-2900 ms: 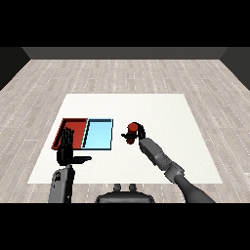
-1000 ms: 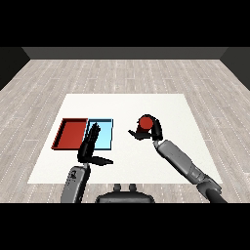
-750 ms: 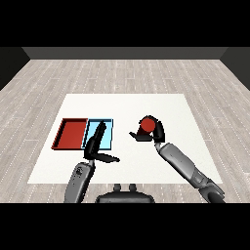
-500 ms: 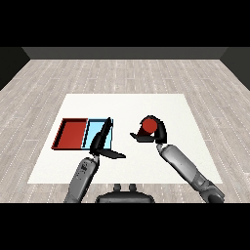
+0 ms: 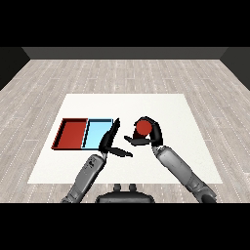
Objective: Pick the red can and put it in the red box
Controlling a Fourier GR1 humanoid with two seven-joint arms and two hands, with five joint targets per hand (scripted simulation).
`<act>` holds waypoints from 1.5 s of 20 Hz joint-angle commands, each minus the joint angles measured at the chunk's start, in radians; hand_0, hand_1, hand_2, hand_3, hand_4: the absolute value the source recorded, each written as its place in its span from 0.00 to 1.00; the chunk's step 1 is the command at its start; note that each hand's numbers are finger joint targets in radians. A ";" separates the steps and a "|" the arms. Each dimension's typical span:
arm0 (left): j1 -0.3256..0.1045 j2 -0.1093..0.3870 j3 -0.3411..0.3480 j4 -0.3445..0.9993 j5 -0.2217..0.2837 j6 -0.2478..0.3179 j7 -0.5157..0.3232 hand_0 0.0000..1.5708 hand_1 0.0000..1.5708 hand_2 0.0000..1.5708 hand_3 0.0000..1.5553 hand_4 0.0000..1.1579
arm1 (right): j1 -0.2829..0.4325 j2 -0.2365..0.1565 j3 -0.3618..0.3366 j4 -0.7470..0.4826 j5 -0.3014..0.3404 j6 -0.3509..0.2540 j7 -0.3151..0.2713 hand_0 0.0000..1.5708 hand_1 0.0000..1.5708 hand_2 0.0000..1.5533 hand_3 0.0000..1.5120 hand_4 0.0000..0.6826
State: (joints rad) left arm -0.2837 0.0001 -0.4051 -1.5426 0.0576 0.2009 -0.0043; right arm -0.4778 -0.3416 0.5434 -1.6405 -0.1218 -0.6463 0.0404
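Note:
The red can (image 5: 143, 128) is held above the white table, near the middle, with my right hand (image 5: 152, 136) curled round it; the thumb reaches out to the left below the can. My left hand (image 5: 110, 142) stands open just left of it, fingers straight and pointing up, thumb stretched right toward the can. The left hand's fingers overlap the right edge of the light blue tray (image 5: 96, 133). The red tray (image 5: 72, 133) lies left of the blue one, with nothing in it.
The two trays sit side by side on the left part of the white table (image 5: 195, 146). Grey wooden floor surrounds the table on all sides.
My right hand has carried the red can leftward toward the table's middle. My left hand has moved right, from over the trays to the blue tray's right edge, close to the can.

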 commanded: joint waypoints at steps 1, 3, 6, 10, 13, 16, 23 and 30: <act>-0.002 0.000 -0.001 0.092 0.045 -0.012 -0.075 0.00 0.00 0.00 0.00 0.00 | -0.014 0.027 -0.063 -0.009 0.053 0.065 0.040 0.94 0.94 0.92 0.91 0.77; -0.049 0.000 -0.108 0.004 0.030 0.116 0.038 0.00 0.00 0.00 0.00 0.00 | -0.003 0.040 -0.101 0.015 0.029 0.112 0.005 0.92 0.92 0.91 0.91 0.77; -0.032 0.000 -0.048 0.142 0.059 0.041 -0.107 0.00 0.00 0.00 0.00 0.00 | 0.023 0.121 -0.085 0.033 0.111 0.109 -0.032 0.92 0.92 0.93 0.92 0.80; 0.014 0.000 -0.024 0.056 0.060 0.017 -0.057 0.00 0.00 0.00 0.00 0.00 | 0.093 0.162 -0.099 0.010 0.129 0.166 -0.059 0.94 0.94 0.93 0.91 0.81; 0.018 0.000 0.001 0.023 0.057 -0.013 0.008 0.00 0.00 0.00 0.00 0.00 | 0.024 0.184 -0.151 -0.010 0.161 0.204 0.046 0.93 0.93 0.92 0.91 0.83; -0.073 0.000 -0.015 0.182 0.109 0.051 -0.067 0.00 0.00 0.00 0.00 0.00 | 0.023 0.204 -0.115 -0.059 0.224 0.194 0.102 0.93 0.93 0.92 0.91 0.83; -0.024 0.000 0.007 0.129 0.106 0.018 -0.077 0.00 0.00 0.00 0.00 0.00 | 0.017 0.338 -0.079 0.030 0.284 0.155 0.056 0.95 0.95 0.93 0.90 0.82; 0.014 0.000 -0.035 0.079 0.113 0.002 -0.081 0.00 0.00 0.00 0.00 0.00 | 0.041 0.341 -0.081 -0.012 0.250 0.214 0.050 0.93 0.93 0.92 0.91 0.79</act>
State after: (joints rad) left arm -0.3132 0.0048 -0.4186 -1.4122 0.1770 0.2119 -0.0751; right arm -0.4663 -0.0110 0.4288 -1.6242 0.1279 -0.4321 0.0867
